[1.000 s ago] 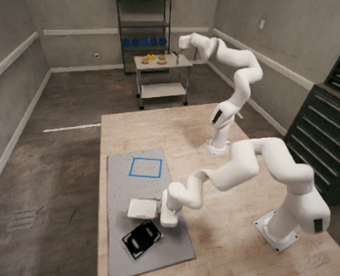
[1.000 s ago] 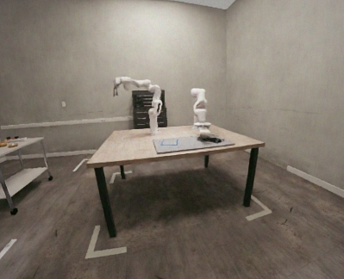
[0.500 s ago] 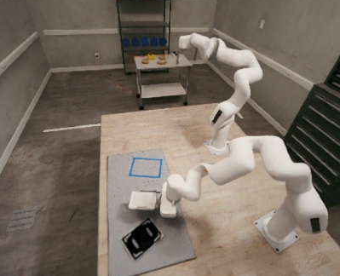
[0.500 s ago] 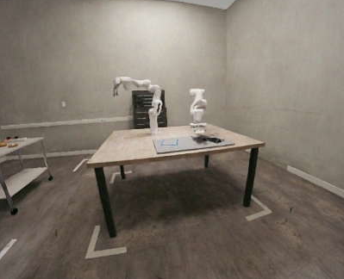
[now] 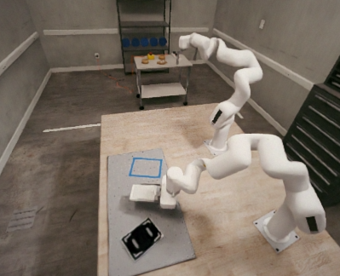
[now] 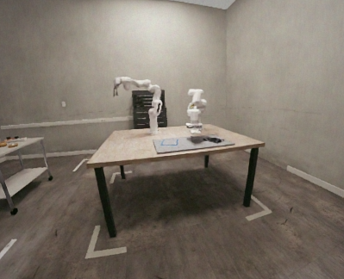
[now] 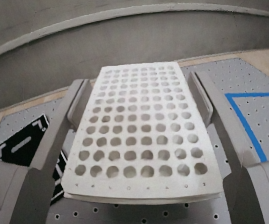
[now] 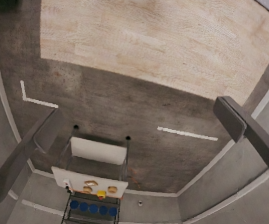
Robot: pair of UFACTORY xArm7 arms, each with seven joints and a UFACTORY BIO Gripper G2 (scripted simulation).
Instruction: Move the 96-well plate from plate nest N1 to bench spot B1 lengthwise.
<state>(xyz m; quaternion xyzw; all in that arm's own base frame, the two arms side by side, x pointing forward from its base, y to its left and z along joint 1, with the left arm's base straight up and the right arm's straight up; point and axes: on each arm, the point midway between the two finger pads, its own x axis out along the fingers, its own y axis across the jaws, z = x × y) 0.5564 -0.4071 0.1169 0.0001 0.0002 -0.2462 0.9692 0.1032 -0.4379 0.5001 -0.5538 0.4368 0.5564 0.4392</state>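
The white 96-well plate [image 5: 144, 192] [image 7: 139, 130] is held level above the grey mat [image 5: 177, 245], its wells facing up and its shadow on the mat. My left gripper [image 5: 149, 192] [image 7: 140, 100] is shut on its two long sides. The plate hangs between the black plate nest N1 [image 5: 142, 237] [image 7: 31, 136], which is empty and turned at an angle, and the blue taped outline [image 5: 146, 158] [image 7: 251, 94] of B1. The outline is bare. My right gripper [image 5: 186, 57] [image 8: 138, 124] is open and empty, raised high beyond the table's far end.
The right arm [image 5: 241, 83] stands at the far right of the wooden table [image 5: 126, 130], clear of the mat. A trolley [image 5: 164, 90] [image 8: 99, 151] with small items stands beyond the table. A black drawer cabinet [image 5: 322, 143] is at the right.
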